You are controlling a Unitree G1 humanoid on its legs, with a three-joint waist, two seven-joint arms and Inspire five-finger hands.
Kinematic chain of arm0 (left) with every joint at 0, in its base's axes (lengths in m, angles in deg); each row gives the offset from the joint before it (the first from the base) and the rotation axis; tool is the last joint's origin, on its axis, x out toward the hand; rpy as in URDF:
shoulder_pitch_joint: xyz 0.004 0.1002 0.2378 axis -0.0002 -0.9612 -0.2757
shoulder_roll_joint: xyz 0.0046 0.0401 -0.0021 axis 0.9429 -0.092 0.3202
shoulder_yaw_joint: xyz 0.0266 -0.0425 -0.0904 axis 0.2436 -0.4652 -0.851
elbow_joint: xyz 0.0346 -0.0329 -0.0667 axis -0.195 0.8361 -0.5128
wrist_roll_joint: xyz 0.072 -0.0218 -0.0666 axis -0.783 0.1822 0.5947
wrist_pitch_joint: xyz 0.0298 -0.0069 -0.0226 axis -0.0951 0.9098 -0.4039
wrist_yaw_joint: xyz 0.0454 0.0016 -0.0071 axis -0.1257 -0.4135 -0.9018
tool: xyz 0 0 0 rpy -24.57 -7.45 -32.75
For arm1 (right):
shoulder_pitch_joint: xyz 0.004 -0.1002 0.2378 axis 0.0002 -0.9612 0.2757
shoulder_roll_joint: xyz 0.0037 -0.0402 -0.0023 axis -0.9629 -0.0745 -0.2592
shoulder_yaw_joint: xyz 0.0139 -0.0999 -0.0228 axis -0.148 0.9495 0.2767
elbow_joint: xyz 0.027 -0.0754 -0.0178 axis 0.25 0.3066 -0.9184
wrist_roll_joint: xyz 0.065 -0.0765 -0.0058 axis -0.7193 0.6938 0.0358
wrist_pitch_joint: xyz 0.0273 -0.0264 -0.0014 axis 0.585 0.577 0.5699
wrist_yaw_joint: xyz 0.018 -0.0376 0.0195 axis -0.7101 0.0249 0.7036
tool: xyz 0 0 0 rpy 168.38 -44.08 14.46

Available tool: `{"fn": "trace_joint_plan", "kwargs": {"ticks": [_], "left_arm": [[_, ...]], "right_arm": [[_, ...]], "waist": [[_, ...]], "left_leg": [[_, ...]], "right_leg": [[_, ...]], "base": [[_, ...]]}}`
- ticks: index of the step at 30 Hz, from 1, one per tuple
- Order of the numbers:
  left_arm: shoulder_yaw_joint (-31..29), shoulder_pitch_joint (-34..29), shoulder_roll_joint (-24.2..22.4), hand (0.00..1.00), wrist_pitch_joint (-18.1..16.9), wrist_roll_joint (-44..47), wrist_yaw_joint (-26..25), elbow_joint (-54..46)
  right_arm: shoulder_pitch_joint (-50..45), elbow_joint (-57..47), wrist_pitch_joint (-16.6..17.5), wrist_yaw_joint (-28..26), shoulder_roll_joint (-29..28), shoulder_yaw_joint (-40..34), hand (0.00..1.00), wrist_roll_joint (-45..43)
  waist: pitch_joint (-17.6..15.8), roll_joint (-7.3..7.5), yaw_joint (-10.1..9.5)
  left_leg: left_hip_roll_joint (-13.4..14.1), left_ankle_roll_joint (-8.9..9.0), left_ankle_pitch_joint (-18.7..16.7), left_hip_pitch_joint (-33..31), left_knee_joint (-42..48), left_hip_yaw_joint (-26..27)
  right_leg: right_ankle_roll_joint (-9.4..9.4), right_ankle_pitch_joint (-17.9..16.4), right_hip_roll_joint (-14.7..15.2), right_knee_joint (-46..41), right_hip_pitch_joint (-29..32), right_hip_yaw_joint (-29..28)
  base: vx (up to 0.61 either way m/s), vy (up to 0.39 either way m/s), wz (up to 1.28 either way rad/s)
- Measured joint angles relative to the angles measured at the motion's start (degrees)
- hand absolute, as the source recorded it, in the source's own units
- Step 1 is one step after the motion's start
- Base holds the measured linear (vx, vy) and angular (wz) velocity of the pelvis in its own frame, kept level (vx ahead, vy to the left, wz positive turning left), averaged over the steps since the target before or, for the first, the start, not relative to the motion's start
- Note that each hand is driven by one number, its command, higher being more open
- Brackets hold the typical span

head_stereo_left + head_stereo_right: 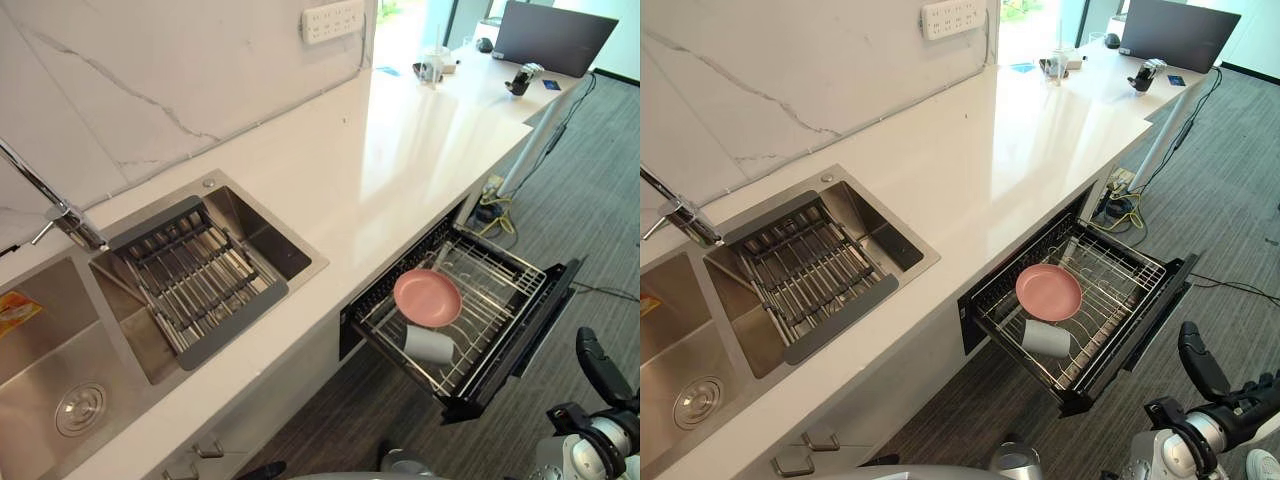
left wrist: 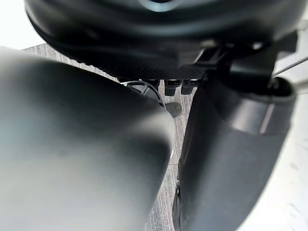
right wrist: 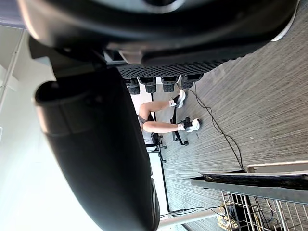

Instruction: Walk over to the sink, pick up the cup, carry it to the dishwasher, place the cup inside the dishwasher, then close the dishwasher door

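The smooth white cup (image 1: 430,344), judged light, rigid and slippery, is left lying sideways in the pulled-out wire rack (image 1: 497,277) behind the dark dishwasher door (image 1: 548,316), which is best pushed flat by the relaxed, empty right hand (image 1: 1200,366); the left hand's (image 2: 159,38) state cannot be told.

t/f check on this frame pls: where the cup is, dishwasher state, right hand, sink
1. The white cup is in the dishwasher rack, beside the pink plate. True.
2. The dishwasher drawer is pushed shut. False: it is pulled out, with the rack exposed.
3. The right hand holds the cup. False: it holds nothing and sits low, beside the drawer.
4. A grey drain rack lies across the sink. True.
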State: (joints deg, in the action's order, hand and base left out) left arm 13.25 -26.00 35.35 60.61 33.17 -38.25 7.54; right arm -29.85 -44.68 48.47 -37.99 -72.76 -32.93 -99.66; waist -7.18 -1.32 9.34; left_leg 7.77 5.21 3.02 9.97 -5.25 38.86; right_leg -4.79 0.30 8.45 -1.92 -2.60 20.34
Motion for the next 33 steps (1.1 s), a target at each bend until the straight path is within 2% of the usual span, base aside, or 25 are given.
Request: {"fn": "trace_joint_plan", "kwargs": {"ticks": [8,13,22,26,30,33], "left_arm": [[0.22,0.02,-0.02,1.0,0.69,0.06,-0.77,0.2],[1.09,0.19,0.13,1.0,1.22,0.05,-1.26,-0.01],[3.36,1.16,0.0,1.0,3.02,-0.05,-2.81,-0.86],[4.7,1.2,-0.11,1.0,4.31,-0.12,-3.86,-2.66],[5.05,0.84,-0.18,1.0,6.16,-0.86,-3.78,-5.3],[5.04,0.14,-0.28,1.0,7.37,-1.8,-3.4,-7.39]], "right_arm": [[-0.03,0.63,-0.28,-1.58,0.01,1.15,1.0,0.07],[-0.33,0.87,-4.75,-1.83,0.6,1.41,1.0,4.72],[0.04,7.18,-5.62,-3.99,1.45,4.86,1.0,4.67],[0.23,7.3,-7.41,-2.65,1.46,5.78,1.0,9.37],[0.67,7.3,-9.3,-1.02,1.49,6.09,1.0,9.66],[0.45,7.3,-9.63,0.3,1.49,6.04,1.0,10.34]], "waist": [[1.31,-0.03,-0.54],[1.5,-0.01,-0.61],[1.78,-0.35,-1.33],[2.0,-0.7,-2.29],[1.98,-0.74,-3.38],[1.93,-0.82,-3.48]], "left_leg": [[-0.22,0.01,0.0,0.04,-0.01,-0.67],[-0.58,-0.03,0.02,-0.13,-0.03,-2.7],[-1.25,-0.65,0.48,-2.12,-0.04,-7.12],[-1.65,-1.18,0.9,-3.35,-0.03,-9.31],[-2.02,-1.42,1.09,-3.83,-0.03,-10.6],[-2.21,-1.59,1.21,-4.28,-0.03,-11.44]], "right_leg": [[-0.01,0.0,0.01,0.24,-0.51,0.63],[-0.19,0.08,0.38,0.87,-1.69,2.69],[-0.67,-0.2,1.15,1.16,-2.79,7.33],[-0.77,-0.27,1.52,1.21,-3.01,9.26],[-0.84,-0.3,1.86,1.24,-3.25,10.4],[-0.95,-0.34,2.06,1.23,-3.24,11.23]], "base": [[-0.02,-0.004,0.04],[-0.02,-0.001,0.19],[0.0,0.0,0.27],[0.02,0.002,0.28],[-0.01,-0.001,0.16],[0.0,-0.002,0.13]]}}
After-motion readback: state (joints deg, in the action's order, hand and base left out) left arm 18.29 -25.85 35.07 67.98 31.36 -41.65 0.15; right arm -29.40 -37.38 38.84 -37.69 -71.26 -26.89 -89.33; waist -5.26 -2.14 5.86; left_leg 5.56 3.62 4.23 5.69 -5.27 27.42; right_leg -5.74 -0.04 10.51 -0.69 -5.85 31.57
